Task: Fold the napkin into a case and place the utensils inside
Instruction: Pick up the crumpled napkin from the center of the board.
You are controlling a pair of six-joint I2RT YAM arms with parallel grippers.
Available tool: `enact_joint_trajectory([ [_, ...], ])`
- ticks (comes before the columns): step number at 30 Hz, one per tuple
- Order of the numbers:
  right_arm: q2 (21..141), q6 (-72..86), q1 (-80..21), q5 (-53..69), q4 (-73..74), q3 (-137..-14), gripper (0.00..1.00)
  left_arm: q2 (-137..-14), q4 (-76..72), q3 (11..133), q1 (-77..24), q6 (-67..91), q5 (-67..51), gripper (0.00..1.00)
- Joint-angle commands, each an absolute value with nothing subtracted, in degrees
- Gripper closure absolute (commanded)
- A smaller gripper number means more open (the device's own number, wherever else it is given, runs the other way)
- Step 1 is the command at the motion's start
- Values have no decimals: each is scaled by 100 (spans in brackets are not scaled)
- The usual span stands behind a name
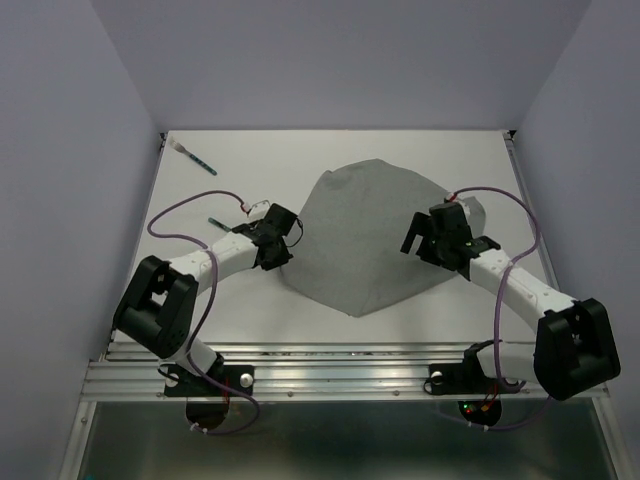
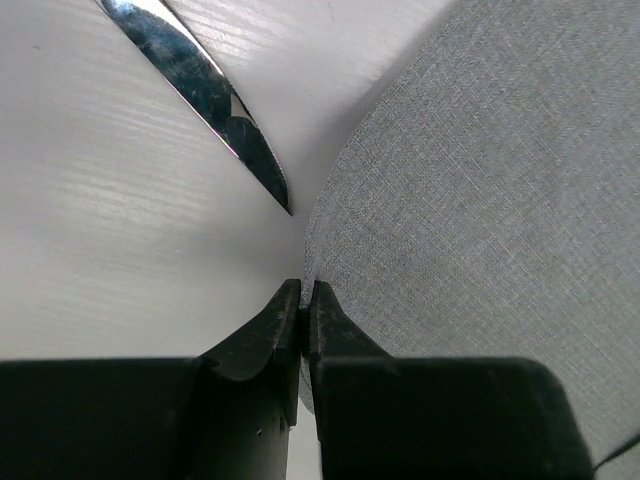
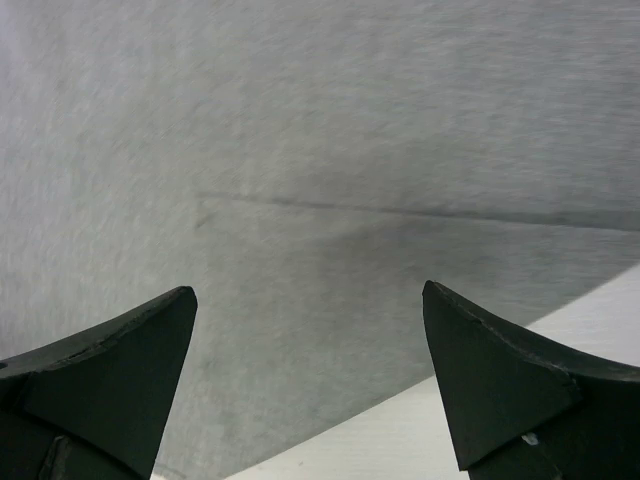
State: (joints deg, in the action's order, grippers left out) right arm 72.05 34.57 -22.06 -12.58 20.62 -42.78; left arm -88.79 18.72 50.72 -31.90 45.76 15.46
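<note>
White bench, napkin spread. Left jaws shut on its left edge; right jaws wide, empty. Risk of slipping — thin bite, knife just beside.

plain grey napkin, teal-handled utensils, white table

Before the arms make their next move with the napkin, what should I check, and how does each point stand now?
1. Left gripper shut on the napkin edge: ok, the edge enters between its fingers.
2. Right gripper open: ok, it hangs over the napkin's right side, holding nothing.
3. Knife apart from the cloth: ok, though its tip lies close to the edge.
4. Second utensil out of the way: ok, near the table's far left corner.
5. Napkin flat: not ok, a fold line crosses it under the right gripper.
</note>
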Motion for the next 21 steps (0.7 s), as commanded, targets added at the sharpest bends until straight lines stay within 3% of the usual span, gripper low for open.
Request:
enact_joint_trajectory([
  [1,7005,3560,-1224,-862,2074,-4105,0,-8359,2224,5203,-3226,4597,1565,100],
  [5,7066,3332,-826,-1045,2443,-4315,7,-8183,2197,5194,-3226,4474,1459,100],
  [8,7373,2963,-878,-1187,2758,-4656,24,-8183,2171,5203,-3226,4386,1363,100],
  [14,7970,2838,-2256,-1775,3032,-5394,23,-8358,2066,5203,-3243,4342,1266,100],
  [21,9226,3155,-2900,-2100,2891,-5967,26,-8508,2022,5177,-3252,4421,1204,100],
])
